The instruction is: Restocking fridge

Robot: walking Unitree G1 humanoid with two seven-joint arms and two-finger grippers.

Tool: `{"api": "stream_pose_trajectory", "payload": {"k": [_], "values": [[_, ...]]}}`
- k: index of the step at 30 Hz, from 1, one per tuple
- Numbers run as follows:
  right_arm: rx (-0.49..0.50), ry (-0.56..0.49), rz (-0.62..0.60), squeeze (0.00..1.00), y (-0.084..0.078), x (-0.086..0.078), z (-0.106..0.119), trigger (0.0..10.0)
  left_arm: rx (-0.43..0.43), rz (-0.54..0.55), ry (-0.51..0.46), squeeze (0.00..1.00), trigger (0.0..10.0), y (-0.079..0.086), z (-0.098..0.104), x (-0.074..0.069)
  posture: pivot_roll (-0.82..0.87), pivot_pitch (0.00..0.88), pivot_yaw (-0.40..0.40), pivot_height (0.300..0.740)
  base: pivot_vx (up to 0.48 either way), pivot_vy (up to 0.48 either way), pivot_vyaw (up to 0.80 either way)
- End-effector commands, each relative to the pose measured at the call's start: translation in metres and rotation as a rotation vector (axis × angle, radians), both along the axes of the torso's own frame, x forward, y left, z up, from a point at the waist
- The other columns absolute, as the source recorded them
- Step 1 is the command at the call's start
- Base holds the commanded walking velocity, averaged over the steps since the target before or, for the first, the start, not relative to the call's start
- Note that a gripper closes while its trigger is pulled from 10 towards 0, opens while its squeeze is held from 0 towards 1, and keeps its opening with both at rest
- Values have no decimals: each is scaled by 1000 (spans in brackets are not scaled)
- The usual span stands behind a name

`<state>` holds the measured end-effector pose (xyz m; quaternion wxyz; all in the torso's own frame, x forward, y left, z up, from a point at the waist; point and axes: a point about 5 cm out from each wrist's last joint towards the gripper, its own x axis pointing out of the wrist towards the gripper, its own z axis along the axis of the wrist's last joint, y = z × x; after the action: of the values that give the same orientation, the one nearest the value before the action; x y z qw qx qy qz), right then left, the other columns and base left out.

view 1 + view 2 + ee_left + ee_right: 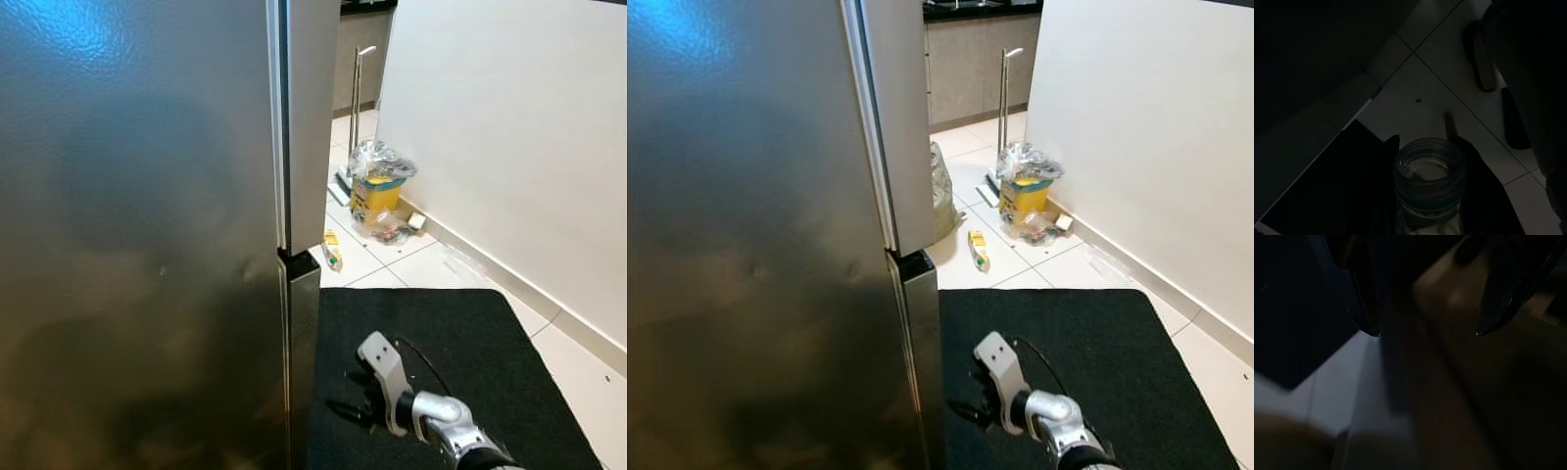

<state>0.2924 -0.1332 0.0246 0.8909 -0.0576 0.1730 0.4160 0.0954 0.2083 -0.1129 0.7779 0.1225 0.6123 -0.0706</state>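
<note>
Two spread right gripper fingers beside the fridge door edge: hook, pull outward; left gripper clamping jar.

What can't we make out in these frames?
- Fridge interior: the closed steel doors hide it in both eye views.
- Glass jar contents and base: left wrist view is too dark, and the frame edge cuts the jar off.
- Right gripper: right wrist view is dark and blurred; what lies past the fingertips is unreadable.
- Yellow bin contents: too small, covered by plastic.
</note>
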Motion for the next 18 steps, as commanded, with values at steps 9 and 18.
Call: {"api": "stream_pose_trajectory", "payload": {"k": [9, 18], "values": [[203, -226, 114, 1000, 32, 21, 63, 10000, -3, -7, 10, 0, 10000, 1, 0, -2, -34, 0, 9, 740, 0, 0, 0], [338, -247, 203, 1000, 63, 13, 88, 10000, -6, -8, 15, 0, 10000, 0, -1, -3, -36, 0, 8, 740, 0, 0, 0]]}}
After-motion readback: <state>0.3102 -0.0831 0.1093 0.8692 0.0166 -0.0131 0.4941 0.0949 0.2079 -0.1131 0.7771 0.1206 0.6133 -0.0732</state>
